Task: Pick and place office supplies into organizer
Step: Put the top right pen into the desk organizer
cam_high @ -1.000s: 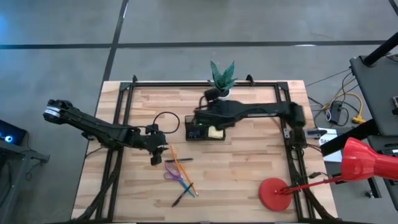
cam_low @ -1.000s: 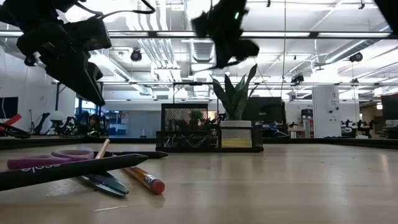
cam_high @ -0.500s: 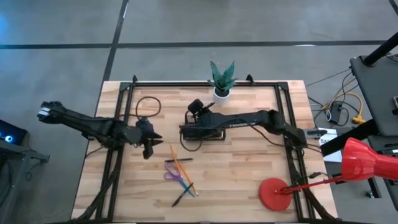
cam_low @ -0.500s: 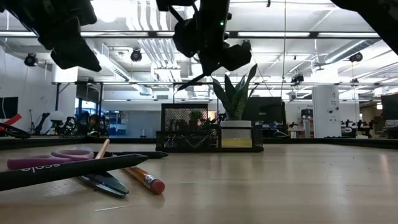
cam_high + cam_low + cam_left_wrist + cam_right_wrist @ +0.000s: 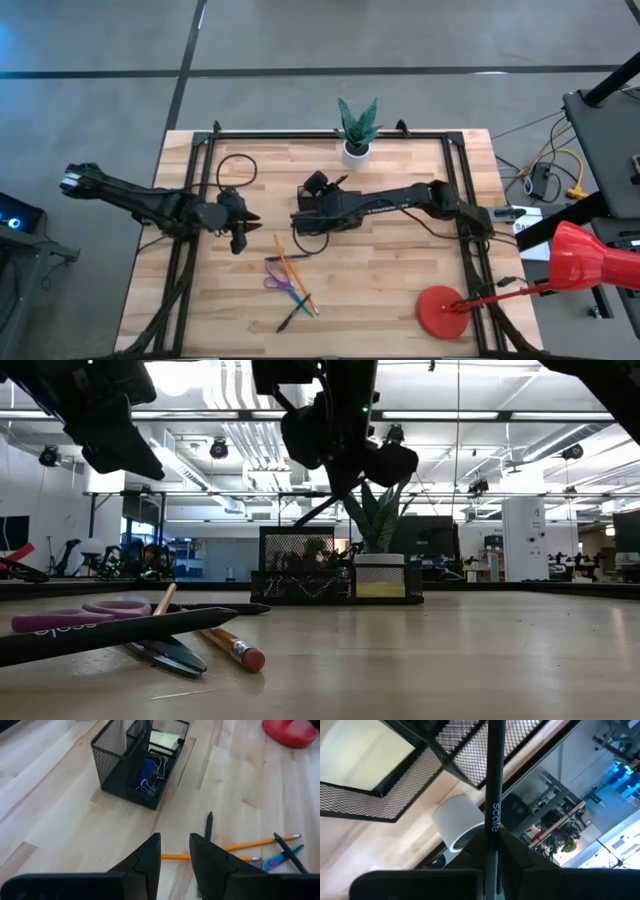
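High view first: right tool sits over the organizer mid-tabletop, arm stretched in from the right edge; left tool hangs a bit to the organizer's left, with nothing in it.

Right wrist view makes it clear what's going on; the right tool's fingers are clamped together on a thin black pen with white lettering on the barrel; pen points toward the organizer's mesh wall, and the white pot shows just past it; low view has that pen slanting down from the tool above the organizer, tip near the top of the tall mesh part but I can't tell if it's actually inside yet.

Left wrist view: left fingers stand a little apart, empty, hovering over bare wood; organizer ahead of them with the yellow pad in one compartment and clips in another.

Rest of the supplies lie on the tabletop in front of the left tool: two more black pens, two orange pencils, scissors with purple handles, all in a loose crossed pile; plant sits at the far edge behind the organizer; red disc near the right front corner, well apart from everything.
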Robot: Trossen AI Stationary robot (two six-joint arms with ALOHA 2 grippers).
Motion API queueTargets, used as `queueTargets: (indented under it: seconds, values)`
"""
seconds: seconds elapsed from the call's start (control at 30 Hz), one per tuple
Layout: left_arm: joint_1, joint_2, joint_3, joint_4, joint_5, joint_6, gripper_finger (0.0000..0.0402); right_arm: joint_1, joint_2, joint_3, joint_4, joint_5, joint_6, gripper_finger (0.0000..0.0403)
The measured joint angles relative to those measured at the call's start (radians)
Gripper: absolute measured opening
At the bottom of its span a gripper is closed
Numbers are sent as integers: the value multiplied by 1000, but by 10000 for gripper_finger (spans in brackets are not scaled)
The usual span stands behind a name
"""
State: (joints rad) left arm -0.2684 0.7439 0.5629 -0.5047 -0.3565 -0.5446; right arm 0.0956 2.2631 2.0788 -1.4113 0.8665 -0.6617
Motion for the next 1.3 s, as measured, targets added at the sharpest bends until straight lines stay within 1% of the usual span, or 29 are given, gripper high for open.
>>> queueTargets:
  seconds: [0.4, 0.8, 0.87, 0.97, 1.07, 1.17, 1.3]
  values:
    - [0, 81, 0, 35, 6, 0, 88, -25, -3, 30, -18, 5, 27, 13]
    - [0, 82, 0, 38, 7, 1, 88, -60, -3, -18, 4, -5, 6, 13]
    - [0, 83, 0, 36, 7, 1, 88, -56, -3, -18, 7, -22, 4, 13]
    - [0, 80, 0, 37, 7, 2, 88, -53, -3, -18, 16, -75, 4, 13]
    - [0, 78, 0, 35, 7, 7, 88, -52, -3, -20, 48, -82, 4, 14]
    - [0, 77, 0, 35, 8, 9, 88, -52, -3, -20, 92, -82, 0, 28]
    - [0, 77, 0, 35, 10, 9, 88, -48, -3, -20, 176, -82, -2, 68]
